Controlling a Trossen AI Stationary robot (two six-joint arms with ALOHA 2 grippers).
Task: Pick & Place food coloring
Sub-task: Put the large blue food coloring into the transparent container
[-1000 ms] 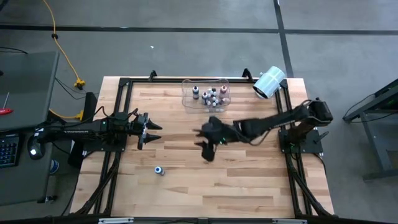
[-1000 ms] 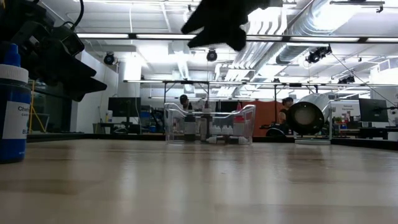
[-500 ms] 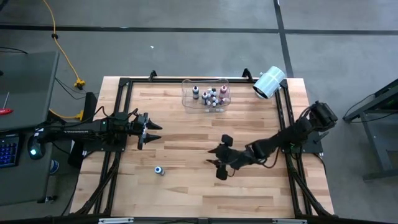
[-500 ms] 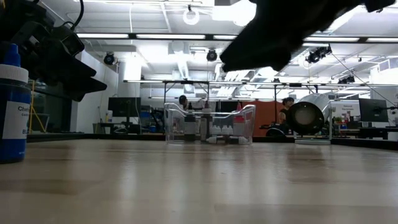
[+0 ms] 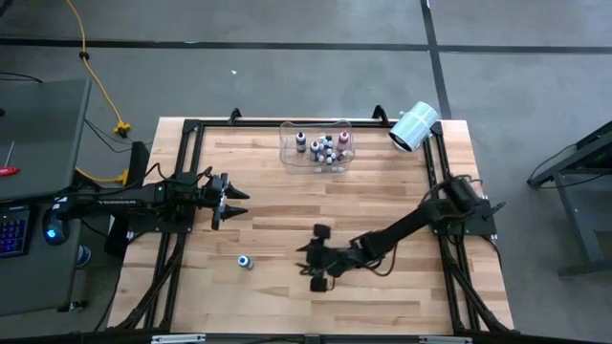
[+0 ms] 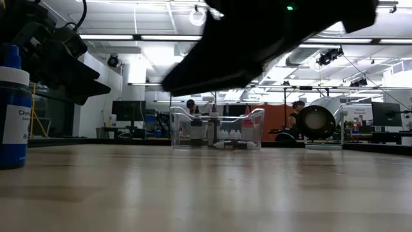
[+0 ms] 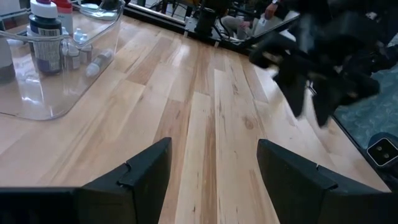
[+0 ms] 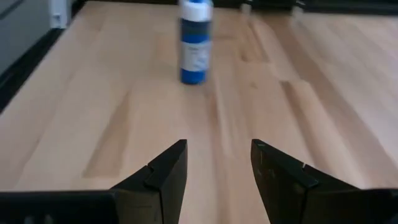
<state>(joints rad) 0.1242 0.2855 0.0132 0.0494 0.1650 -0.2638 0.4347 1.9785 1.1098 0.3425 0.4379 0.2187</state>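
Seen from above, the right gripper (image 5: 316, 260) is stretched low across the table's (image 5: 402, 296) lower centre, jaws apart, aimed at one blue bottle (image 5: 245, 261) standing alone at lower left. Other bottles (image 5: 323, 147) are gathered in the bin (image 5: 287, 153) at upper centre. The left gripper (image 5: 228, 199) waits at left, jaws apart and empty.

At table height, the lone bottle is seen upright at far left.

Through the right wrist camera, the bottle is seen ahead, not yet between the fingers (image 8: 163, 177).

Most bottles appear placed; this one seems left.
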